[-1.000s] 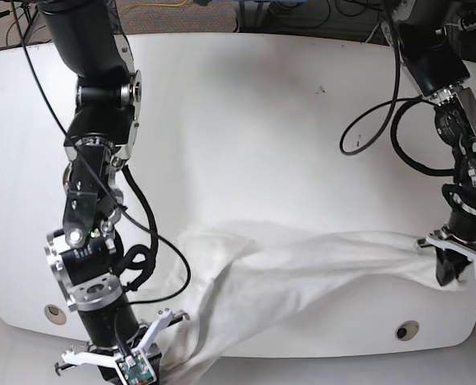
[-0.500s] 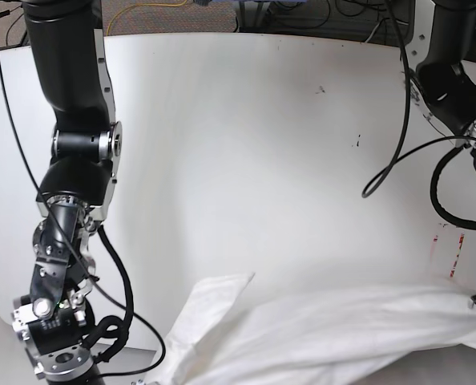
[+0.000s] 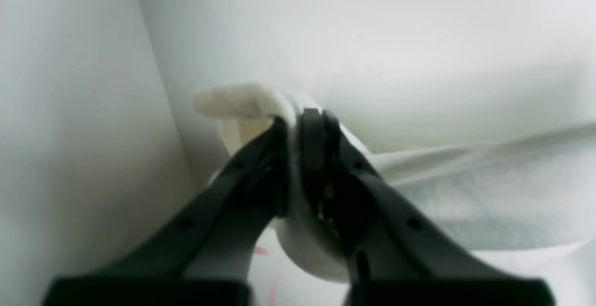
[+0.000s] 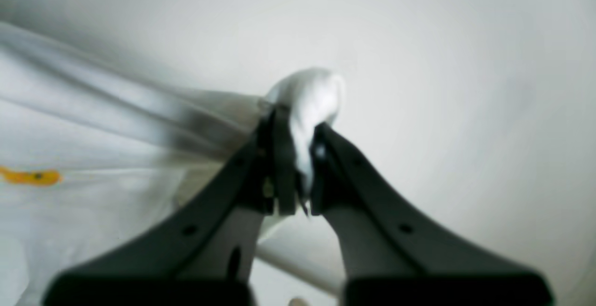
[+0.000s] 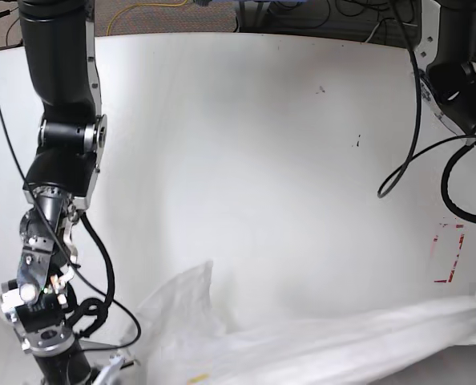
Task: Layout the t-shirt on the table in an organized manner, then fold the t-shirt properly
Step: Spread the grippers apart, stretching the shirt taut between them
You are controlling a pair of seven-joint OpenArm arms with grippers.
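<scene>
A: What took up most of the base view?

B: The table (image 5: 246,144), glossy white, w/ a couple of small dark scuffs and a red-white tape rectangle (image 5: 449,253) near its right edge.

A: And the t-shirt?

B: The t-shirt (image 5: 318,345) hung stretched in a long band between the grippers, above the table, from bottom left to the right border, w/ one flap standing up at approx the left third. In the right wrist view a small orange print mark (image 4: 30,176) showed on the cloth.

A: Arms?

B: Right arm (image 5: 58,160) ran down the view's left side, left arm (image 5: 458,88) sat at the upper right w/ looping black cables. Neither gripper was clear in the base view.

A: Fingers, then?

B: From the wrist cams: left gripper (image 3: 300,124) was pinched tight on a bunched fold of the shirt, cloth bulging above and below the tips. Right gripper (image 4: 298,131) was likewise clamped on a wad of white fabric poking up between its tips
</scene>
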